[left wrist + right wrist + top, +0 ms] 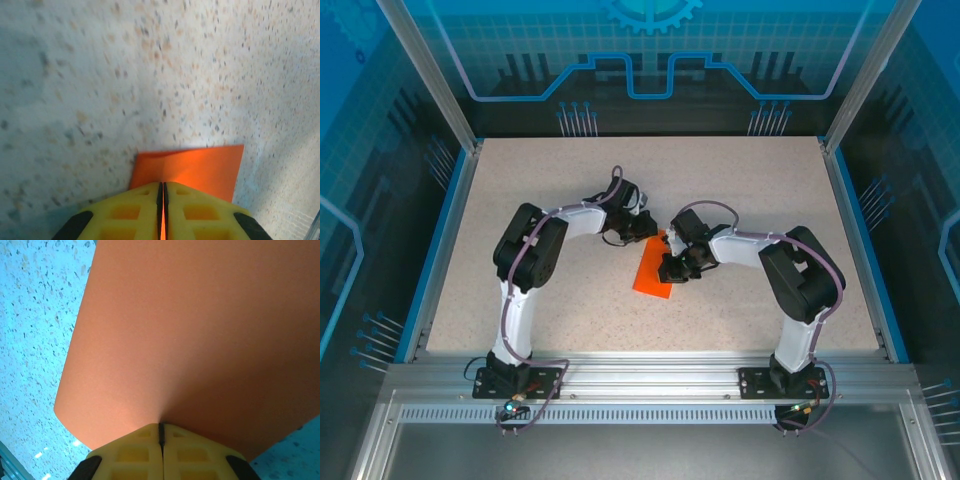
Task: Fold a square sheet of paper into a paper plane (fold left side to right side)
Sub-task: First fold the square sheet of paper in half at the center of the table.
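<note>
Your left gripper [162, 188] is over the far end of the orange paper [649, 277] and your right gripper has jaws pinched on its edge, probably so one anchors it while the other folds.

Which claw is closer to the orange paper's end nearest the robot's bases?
Right. The right gripper pinches the orange paper at its right edge; the left gripper is over its far end.

Speckled table [770, 190] (beige) carries the orange sheet [650, 276]
</note>
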